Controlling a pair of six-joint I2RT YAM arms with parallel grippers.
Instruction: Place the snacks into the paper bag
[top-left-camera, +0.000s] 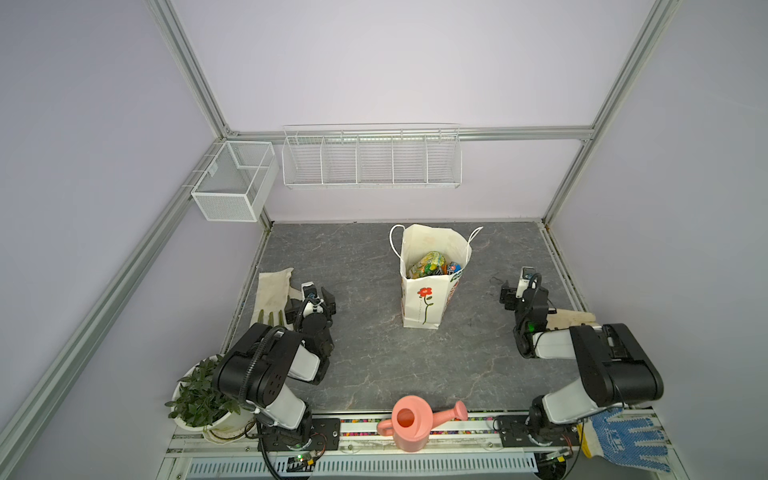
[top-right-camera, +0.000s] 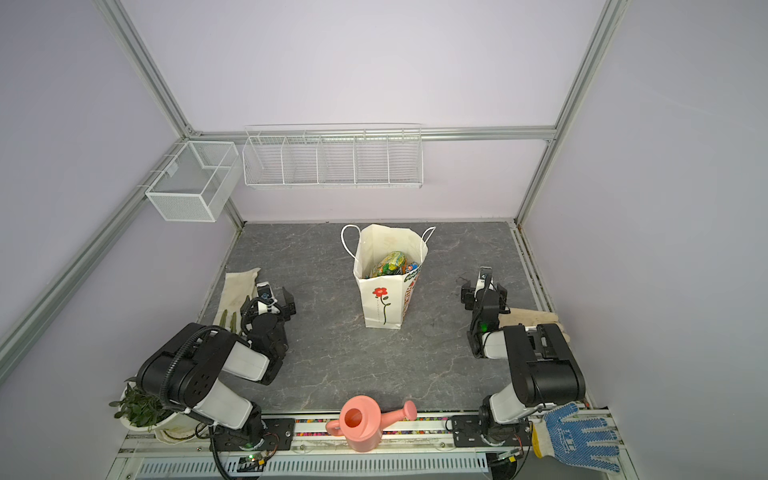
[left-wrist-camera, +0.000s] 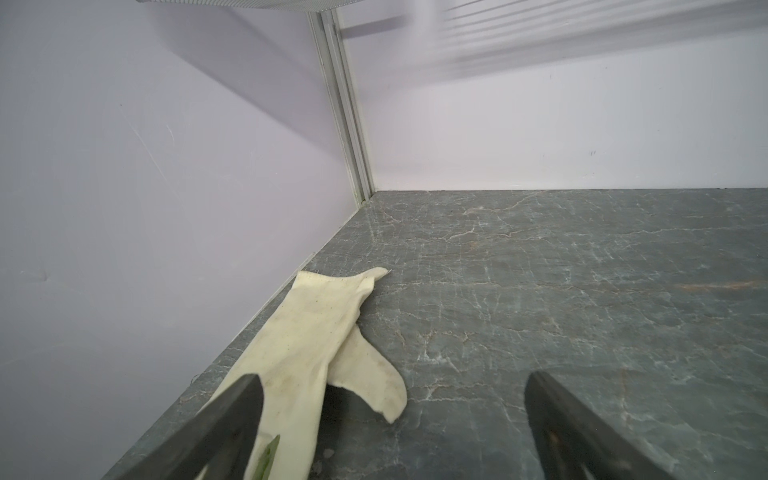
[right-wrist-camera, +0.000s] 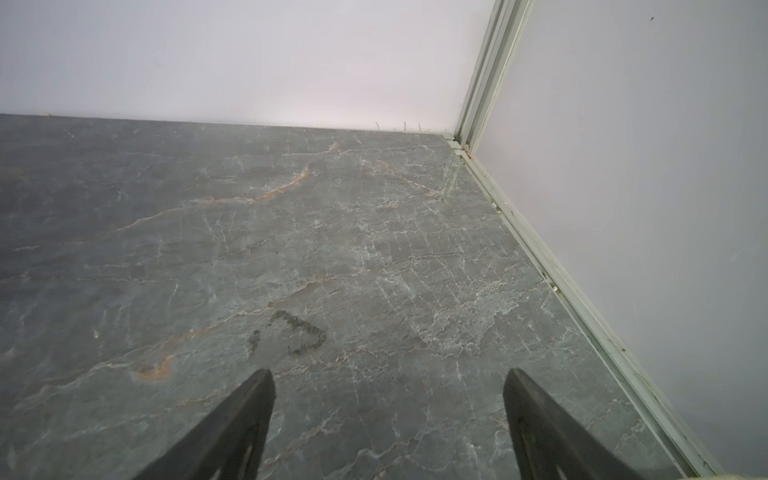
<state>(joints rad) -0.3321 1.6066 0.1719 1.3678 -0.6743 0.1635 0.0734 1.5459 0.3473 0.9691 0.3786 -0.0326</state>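
Observation:
The paper bag (top-left-camera: 423, 305) (top-right-camera: 381, 305) stands upright and open at the middle back of the table in both top views, its red flower facing the front. Inside it lie the snacks: a green-yellow packet (top-left-camera: 428, 264) (top-right-camera: 390, 264) on top, and a blue pack (top-left-camera: 454, 268) (top-right-camera: 412, 266) beside it. Others beneath are mostly hidden. My left gripper (top-left-camera: 309, 298) (top-right-camera: 270, 301) (left-wrist-camera: 392, 380) hovers low at the left, open and empty, over a cream glove. At the right my right gripper (top-left-camera: 524, 291) (top-right-camera: 484, 291) (right-wrist-camera: 389, 374) is open over bare table, holding nothing.
A cream glove (top-left-camera: 272, 297) (left-wrist-camera: 307, 332) lies by the left wall and a beige one (top-left-camera: 573, 319) under the right arm. Along the front edge are a pink watering can (top-left-camera: 411, 422), a potted plant (top-left-camera: 199, 395) and a blue-dotted glove (top-left-camera: 627, 440). Wire baskets (top-left-camera: 372, 160) hang on the back wall.

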